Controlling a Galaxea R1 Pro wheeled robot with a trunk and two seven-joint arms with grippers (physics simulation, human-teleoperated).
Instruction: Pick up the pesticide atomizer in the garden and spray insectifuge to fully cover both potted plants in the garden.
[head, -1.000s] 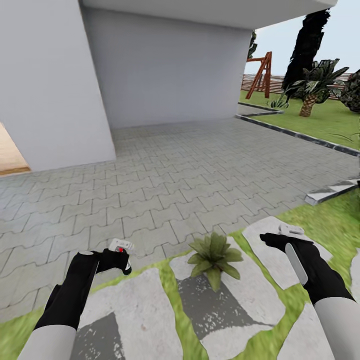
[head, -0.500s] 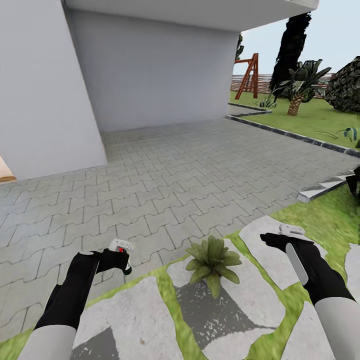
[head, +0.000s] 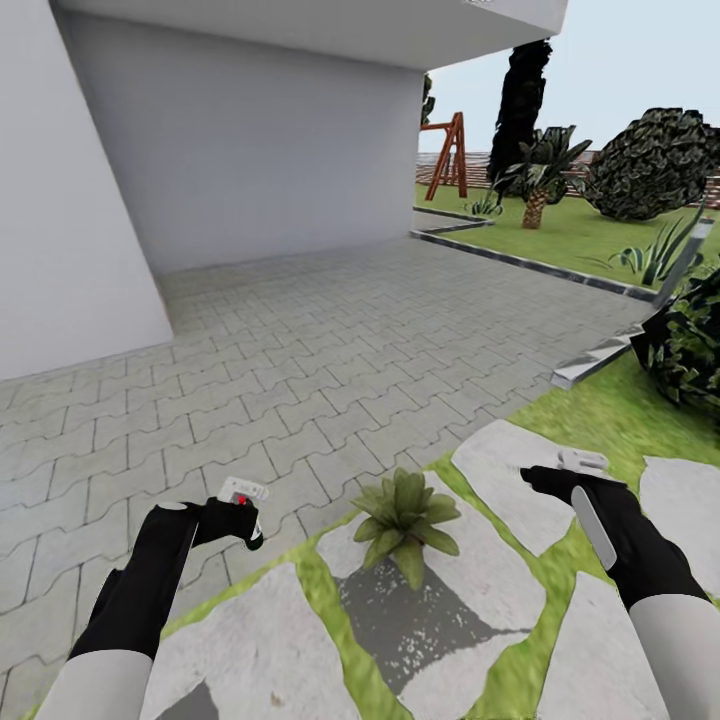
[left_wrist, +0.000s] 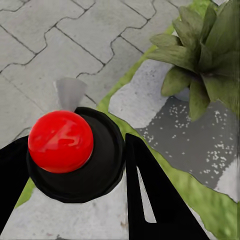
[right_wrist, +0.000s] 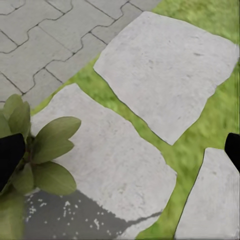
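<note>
My left gripper (head: 243, 512) is shut on the pesticide atomizer (head: 243, 492), whose red knob shows as a red spot at the black fingers. In the left wrist view the atomizer (left_wrist: 61, 141) shows as a red knob on a dark round top between the fingers (left_wrist: 150, 195). One potted plant (head: 403, 515), a low rosette of pointed green leaves, sits on a stepping stone between my arms, just right of the left gripper, and appears as the plant (left_wrist: 200, 50) and the plant (right_wrist: 35, 150) in the wrist views. My right gripper (head: 568, 470) stands open and empty, right of the plant.
Grey paving (head: 300, 350) stretches ahead to the white house wall (head: 250, 150). Stepping stones (head: 500, 480) lie in the lawn around me. A dark bush (head: 690, 345) is close at the right, beside a grey curb (head: 590, 362). Farther off stand a palm (head: 540, 170), a round bush (head: 650, 165) and a wooden swing frame (head: 447, 155).
The whole view has swung to the right, so the camera moved: house and plant slid left and the dark bush came in at the right. Both arms keep their pose.
</note>
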